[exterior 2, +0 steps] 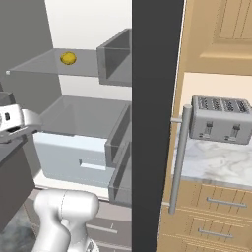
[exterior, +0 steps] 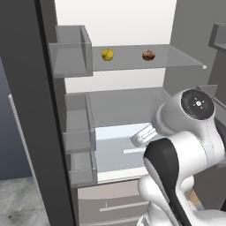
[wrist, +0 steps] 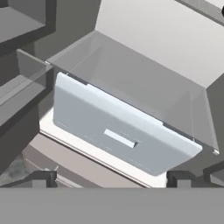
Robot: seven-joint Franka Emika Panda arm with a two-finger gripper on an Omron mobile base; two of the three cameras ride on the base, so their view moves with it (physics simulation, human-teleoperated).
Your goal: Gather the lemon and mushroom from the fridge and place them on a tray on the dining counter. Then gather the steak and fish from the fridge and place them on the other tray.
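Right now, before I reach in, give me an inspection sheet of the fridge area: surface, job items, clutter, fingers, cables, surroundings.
Surface: glass upper shelf inside the open fridge, with a pale crisper drawer below it, closed.
Job's things: lemon on the upper shelf toward its left; mushroom on the same shelf to its right, apart from the lemon. Steak, fish and trays: nothing seen.
Clutter: grey door bins, contents not visible.
Fingers: fingers spread wide, nothing between them, pointed at the crisper drawer.
Cables: nothing seen.
Surroundings: toaster on a marble counter right of the fridge, wooden drawers beneath.
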